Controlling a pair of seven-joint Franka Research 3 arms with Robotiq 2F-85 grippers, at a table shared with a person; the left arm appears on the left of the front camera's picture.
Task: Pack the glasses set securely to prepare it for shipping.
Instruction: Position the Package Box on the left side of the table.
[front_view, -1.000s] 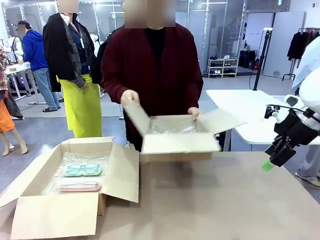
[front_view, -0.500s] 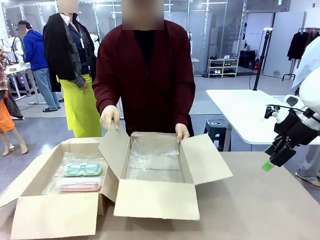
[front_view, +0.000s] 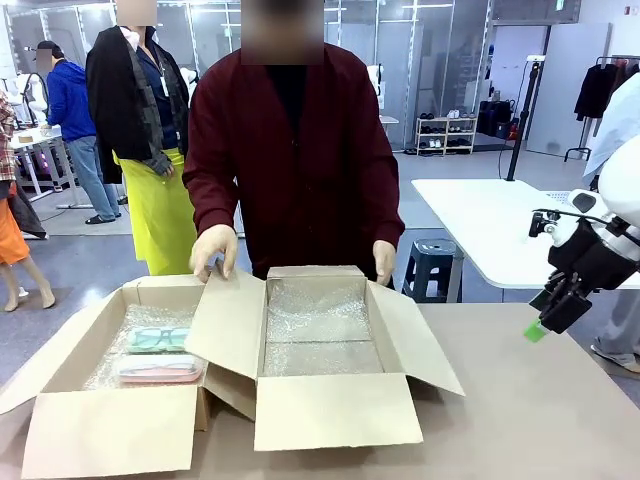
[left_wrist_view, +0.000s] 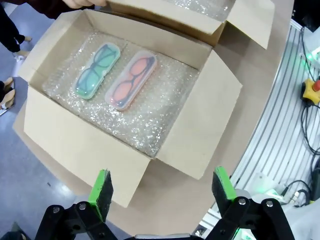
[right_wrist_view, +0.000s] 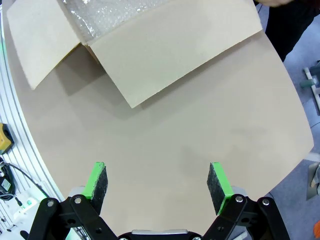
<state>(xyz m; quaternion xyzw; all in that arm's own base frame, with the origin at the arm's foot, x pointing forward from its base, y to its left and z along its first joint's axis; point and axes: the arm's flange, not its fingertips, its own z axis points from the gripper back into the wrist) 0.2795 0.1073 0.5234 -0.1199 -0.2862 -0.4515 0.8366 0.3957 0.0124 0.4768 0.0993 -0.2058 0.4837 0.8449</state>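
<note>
The glasses set lies on bubble wrap inside an open cardboard box (front_view: 110, 425) at the table's left: a mint green case (front_view: 157, 339) (left_wrist_view: 97, 70) with dark-rimmed spectacles, and a pink case (front_view: 160, 370) (left_wrist_view: 132, 79) beside it. My left gripper (left_wrist_view: 162, 187) hangs open above that box's near side, with nothing between its fingers. High over the table's right edge my right gripper (front_view: 540, 325) (right_wrist_view: 157, 177) stands open and empty above bare tabletop.
A second open cardboard box (front_view: 320, 405) (right_wrist_view: 170, 45) lined with bubble wrap stands in the middle, its left flap overlapping the first box. The person's hands (front_view: 213, 250) rest at the far corners of its side flaps. Bare table (front_view: 540, 420) stretches to the right.
The person has brought the second box down onto the table next to the first and let its flaps spread open. Neither arm has moved.
</note>
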